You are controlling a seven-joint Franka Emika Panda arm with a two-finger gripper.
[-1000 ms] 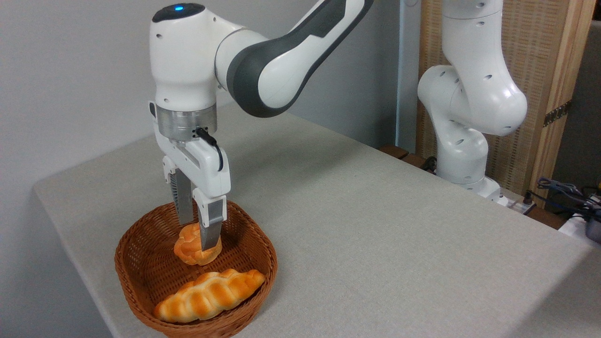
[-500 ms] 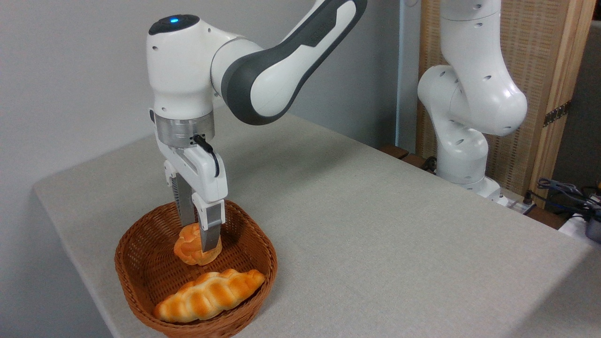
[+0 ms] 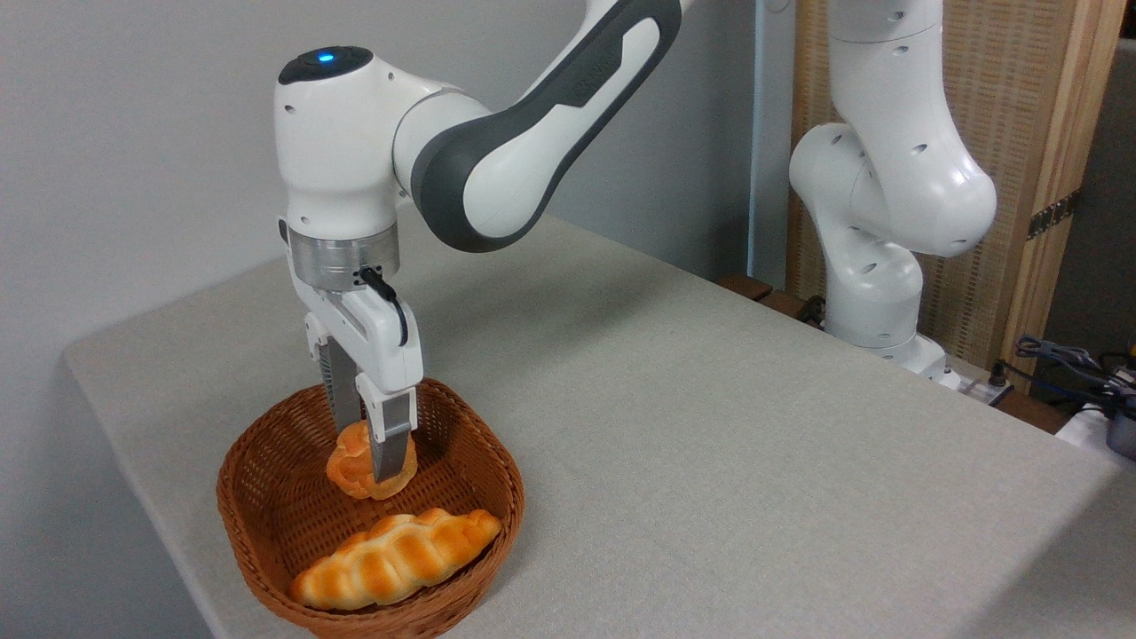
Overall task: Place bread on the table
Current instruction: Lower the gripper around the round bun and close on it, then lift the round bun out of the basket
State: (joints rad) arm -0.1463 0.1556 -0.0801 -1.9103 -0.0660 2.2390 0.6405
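The bread [image 3: 348, 466], a small round orange-golden bun with a twisted top, rests in the brown wicker basket [image 3: 517, 499] at the table's front left. My gripper [image 3: 368, 457] points straight down into the basket. One finger stands behind the bun and the other in front of it, not yet closed on it. The front finger hides the bun's right half. The grey fabric-like table [image 3: 710, 426] stretches away to the right of the basket.
A long braided golden loaf [image 3: 395, 557] lies in the basket just in front of the bun. The arm's white base [image 3: 874, 266] stands at the table's far right edge. Cables and small gear [image 3: 1083, 373] lie past that edge.
The wrist has come lower and a little to the left. The gap between the fingers is still fully open around the bun, which has shifted slightly left.
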